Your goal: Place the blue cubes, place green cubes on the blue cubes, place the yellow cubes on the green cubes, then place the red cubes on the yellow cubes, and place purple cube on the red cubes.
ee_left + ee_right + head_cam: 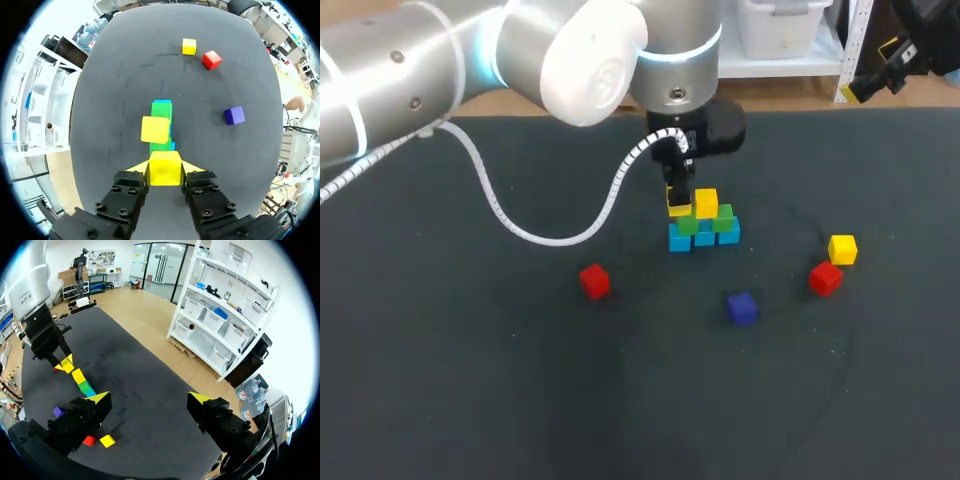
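One yellow cube (706,203) sits on the green cubes (706,224) just right of centre in the head view, and the left gripper (165,173) pinches a second yellow cube (165,165) beside it (likely to complete that layer), while the right gripper (150,399) hangs spread and empty.

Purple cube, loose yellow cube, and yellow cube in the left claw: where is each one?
purple cube (742,303), head view, top face.
loose yellow cube (842,243), head view, top face.
held yellow cube (164,168), left wrist view, middle of its visible face.
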